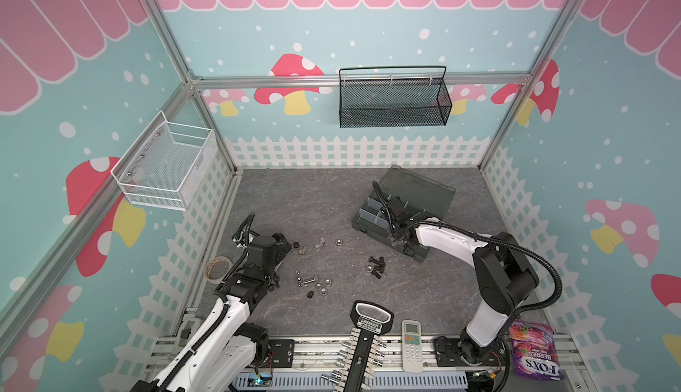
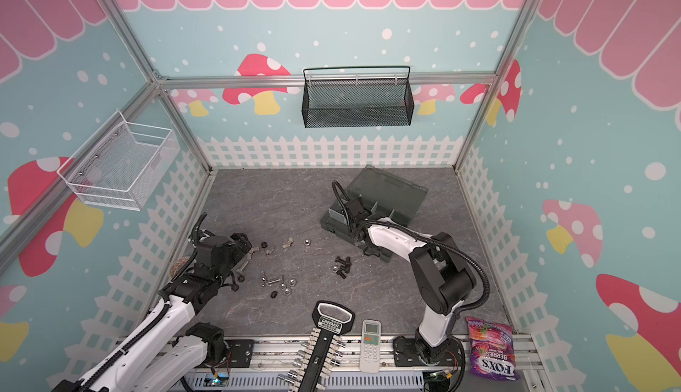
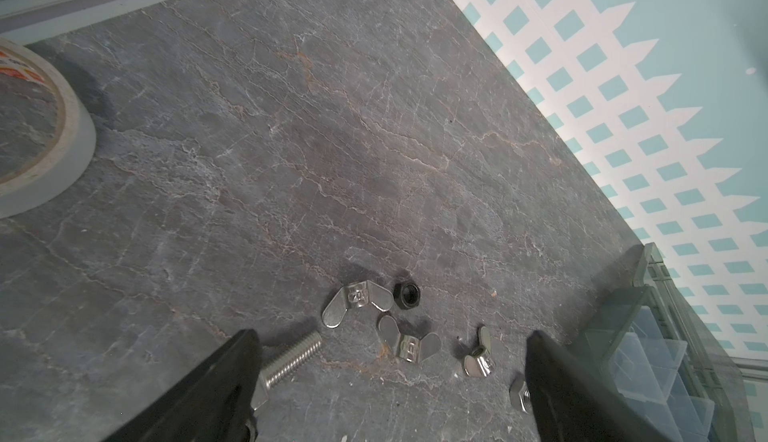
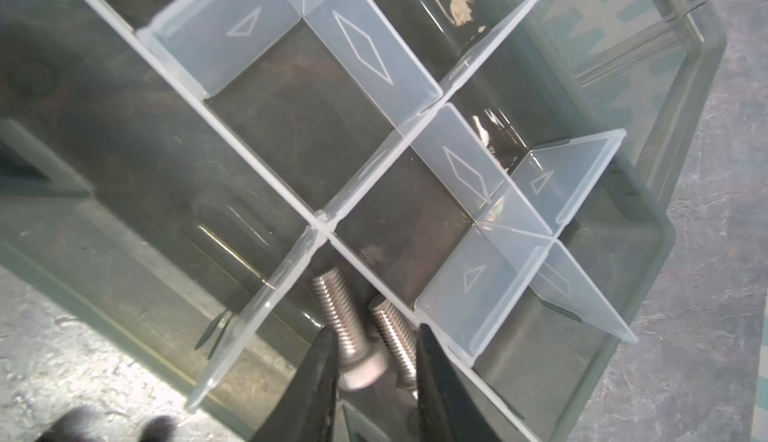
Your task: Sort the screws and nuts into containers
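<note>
Well, the box lies open at two o'clock on the table. The right gripper, jaws narrowly apart, hangs over two silver screws in a compartment. The left gripper, jaws wide, hovers at nine o'clock over a screw and loose nuts.

Left claw spread wide; right claw slightly parted.

Even, bright light; soft shadows; wide-angle edge distortion.
</note>
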`<state>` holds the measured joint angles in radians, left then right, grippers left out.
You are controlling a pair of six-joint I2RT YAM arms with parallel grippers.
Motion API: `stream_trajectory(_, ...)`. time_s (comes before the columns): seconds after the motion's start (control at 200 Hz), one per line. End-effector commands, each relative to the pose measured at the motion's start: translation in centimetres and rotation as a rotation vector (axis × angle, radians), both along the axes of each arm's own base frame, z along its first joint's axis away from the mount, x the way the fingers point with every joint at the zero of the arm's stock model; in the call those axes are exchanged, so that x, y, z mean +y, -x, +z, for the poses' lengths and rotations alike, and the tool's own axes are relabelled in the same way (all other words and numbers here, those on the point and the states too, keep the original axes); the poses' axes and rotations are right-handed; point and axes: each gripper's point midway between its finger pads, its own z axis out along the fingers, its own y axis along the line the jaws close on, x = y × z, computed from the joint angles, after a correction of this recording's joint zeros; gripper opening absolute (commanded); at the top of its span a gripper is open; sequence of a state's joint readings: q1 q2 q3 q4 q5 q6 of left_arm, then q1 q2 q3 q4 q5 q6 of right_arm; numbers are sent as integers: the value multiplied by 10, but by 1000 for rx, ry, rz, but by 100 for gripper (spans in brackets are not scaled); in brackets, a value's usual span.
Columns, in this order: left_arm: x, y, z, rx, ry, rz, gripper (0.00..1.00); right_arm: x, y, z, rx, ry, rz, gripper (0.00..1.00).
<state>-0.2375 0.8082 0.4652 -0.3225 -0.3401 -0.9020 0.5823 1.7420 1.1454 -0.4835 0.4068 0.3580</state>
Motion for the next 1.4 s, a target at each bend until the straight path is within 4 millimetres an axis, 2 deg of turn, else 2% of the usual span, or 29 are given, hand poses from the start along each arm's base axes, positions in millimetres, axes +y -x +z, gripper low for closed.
stream_trajectory(0.0, 1, 0, -3, -4, 22, 20, 100, 4, -1, 5, -7, -23, 2, 36)
stream_trajectory(0.17, 0, -1, -4, -1, 28, 16, 100, 10, -3, 23, -36, -64, 6, 38)
stream_trajectory(0.325, 0, -1, -4, -2, 29, 19, 100, 25, -2, 41, -63, -103, 31, 40)
stream_trajectory(0.49, 0, -1, -7, -2, 31, 20, 100, 59, 6, 55, -69, -164, 96, 42)
stream_trajectory(0.62, 0, 1, -11, 4, 35, 25, 100, 90, 14, 59, -63, -197, 162, 42)
stream_trajectory(0.8, 3, 4, -14, 11, 26, 35, 100, 144, 33, 54, -33, -238, 292, 42)
stream_trajectory(0.885, 6, 5, -14, 16, 2, 35, 100, 174, 47, 48, -3, -273, 372, 43)
stream_trajectory(1.04, 15, 6, -13, 36, -54, 28, 100, 217, 69, 36, 36, -290, 486, 44)
stream_trajectory(1.111, 22, 6, -17, 56, -56, 40, 100, 234, 78, 39, 39, -300, 537, 44)
stream_trajectory(1.121, 23, 7, -18, 59, -53, 41, 100, 236, 80, 29, 57, -284, 542, 44)
stream_trajectory(1.146, 27, 7, -19, 67, -49, 53, 100, 243, 85, 23, 68, -276, 565, 45)
stream_trajectory(1.261, 36, 9, -28, 90, 11, 71, 100, 268, 102, 17, 84, -265, 647, 45)
stream_trajectory(1.396, 46, 10, -27, 85, 21, 94, 100, 292, 124, 10, 98, -247, 744, 48)
